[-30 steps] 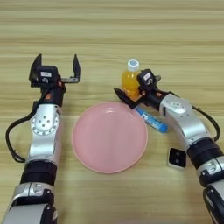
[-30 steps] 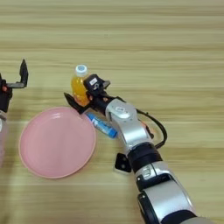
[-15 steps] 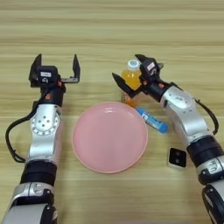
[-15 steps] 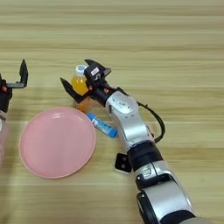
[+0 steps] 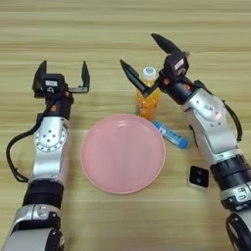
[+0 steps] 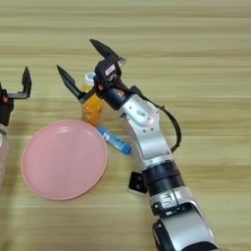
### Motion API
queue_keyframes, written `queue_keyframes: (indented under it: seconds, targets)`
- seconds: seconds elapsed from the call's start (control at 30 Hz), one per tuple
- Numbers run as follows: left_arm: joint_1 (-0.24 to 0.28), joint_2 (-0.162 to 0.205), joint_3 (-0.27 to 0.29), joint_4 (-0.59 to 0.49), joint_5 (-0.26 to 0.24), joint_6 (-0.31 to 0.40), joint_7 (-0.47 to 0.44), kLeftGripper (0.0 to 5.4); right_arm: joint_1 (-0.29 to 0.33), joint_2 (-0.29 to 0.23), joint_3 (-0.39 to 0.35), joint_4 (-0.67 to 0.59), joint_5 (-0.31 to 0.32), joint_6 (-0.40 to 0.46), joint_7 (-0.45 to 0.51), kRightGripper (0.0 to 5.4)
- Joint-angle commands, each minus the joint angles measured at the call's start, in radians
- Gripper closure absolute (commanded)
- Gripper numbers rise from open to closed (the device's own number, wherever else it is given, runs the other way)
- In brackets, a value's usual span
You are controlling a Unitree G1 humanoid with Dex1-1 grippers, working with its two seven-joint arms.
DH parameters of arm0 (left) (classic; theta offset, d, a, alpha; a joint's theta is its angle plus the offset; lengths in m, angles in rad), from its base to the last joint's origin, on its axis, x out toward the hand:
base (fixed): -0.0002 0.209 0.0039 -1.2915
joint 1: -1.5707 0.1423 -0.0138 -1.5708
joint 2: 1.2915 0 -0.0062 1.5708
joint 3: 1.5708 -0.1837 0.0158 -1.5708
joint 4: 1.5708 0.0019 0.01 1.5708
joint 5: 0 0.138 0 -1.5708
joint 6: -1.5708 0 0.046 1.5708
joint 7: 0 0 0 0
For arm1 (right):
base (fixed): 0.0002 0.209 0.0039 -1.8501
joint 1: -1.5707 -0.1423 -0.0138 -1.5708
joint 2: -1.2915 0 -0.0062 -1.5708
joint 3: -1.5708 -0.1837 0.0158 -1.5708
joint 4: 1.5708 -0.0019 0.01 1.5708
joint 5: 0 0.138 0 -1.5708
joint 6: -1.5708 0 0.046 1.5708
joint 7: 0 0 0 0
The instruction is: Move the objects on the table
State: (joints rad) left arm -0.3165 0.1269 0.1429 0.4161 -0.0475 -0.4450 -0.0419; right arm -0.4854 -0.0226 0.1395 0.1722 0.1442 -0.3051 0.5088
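A small orange-drink bottle with a white cap stands upright just beyond the far rim of the large pink plate. My right gripper is spread wide open over and behind the bottle's cap, holding nothing; its near finger passes just left of the cap. A blue-and-white tube lies right of the plate, left of my right forearm. A small black square block sits near my right wrist. My left gripper stands open and empty to the far left of the plate.
The wooden table stretches bare beyond both grippers. My right arm's black cable loops out to the right of the forearm.
My right gripper was close against the bottle, then drew up and back. The bottle stays upright in its place. My left arm has not moved.
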Motion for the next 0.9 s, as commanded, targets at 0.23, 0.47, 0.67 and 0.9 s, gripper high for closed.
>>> queue_keyframes:
  seconds: [0.23, 0.47, 0.67, 0.9]
  targets:
    - [-0.001, -0.005, 0.002, 0.003, -0.011, 0.000, -0.001, 0.00, 0.028, -0.045, -0.090, -0.224, 0.098, 0.032, -0.038, 0.03]
    - [-0.004, 0.000, 0.004, 0.001, -0.007, -0.003, 0.001, 0.00, 0.069, -0.106, -0.195, -0.320, 0.140, 0.065, -0.089, 0.03]
    - [-0.008, 0.012, 0.012, 0.002, -0.005, -0.006, 0.001, 0.00, 0.121, -0.152, -0.278, -0.287, 0.107, 0.029, -0.139, 0.03]
    - [-0.005, 0.018, 0.017, -0.002, -0.003, -0.007, 0.001, 0.00, 0.177, -0.174, -0.321, -0.208, 0.058, -0.038, -0.182, 0.03]
